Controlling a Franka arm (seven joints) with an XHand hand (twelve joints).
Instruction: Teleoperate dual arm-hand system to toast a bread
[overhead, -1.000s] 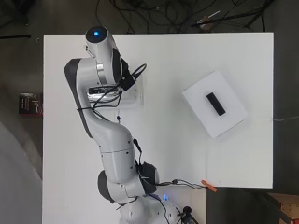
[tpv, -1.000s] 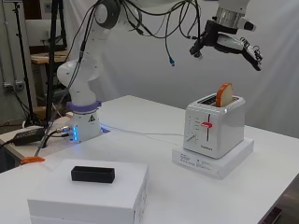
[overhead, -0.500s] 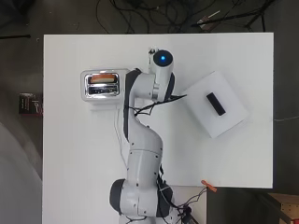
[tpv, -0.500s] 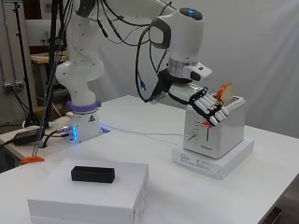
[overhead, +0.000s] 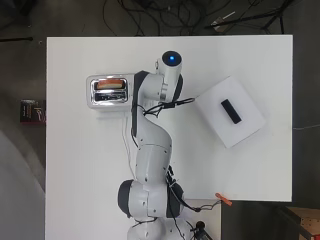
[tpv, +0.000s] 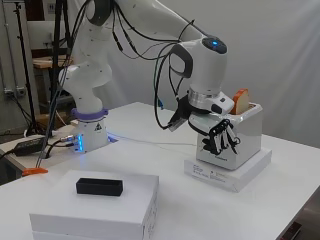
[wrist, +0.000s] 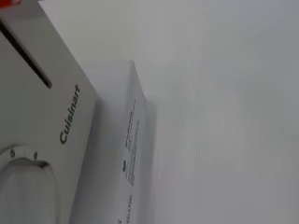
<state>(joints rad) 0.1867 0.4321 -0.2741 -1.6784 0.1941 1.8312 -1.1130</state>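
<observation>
A white toaster (overhead: 107, 91) (tpv: 246, 136) stands on a flat white box (tpv: 230, 173) at the table's left in the overhead view. A slice of bread (overhead: 111, 83) (tpv: 241, 101) sticks up out of its far slot. The hand (tpv: 220, 136) hangs just in front of the toaster's front face, fingers curled downward with nothing seen in them. It hides the lever in the side view. The overhead view does not show the hand, which is under the arm. The wrist view shows the toaster's front (wrist: 42, 112) close up, with the lever slot (wrist: 28, 58) and a dial (wrist: 21, 165).
A white box (overhead: 242, 122) (tpv: 95, 212) with a small black block (overhead: 231, 110) (tpv: 99, 187) on top sits at the overhead view's right. An orange piece (overhead: 223, 200) (tpv: 34, 171) lies by the table's edge near the arm's base (tpv: 90, 135).
The hand has come down from high above the toaster to its front face. The arm has swung off the toaster, and the bread slot now shows from overhead.
</observation>
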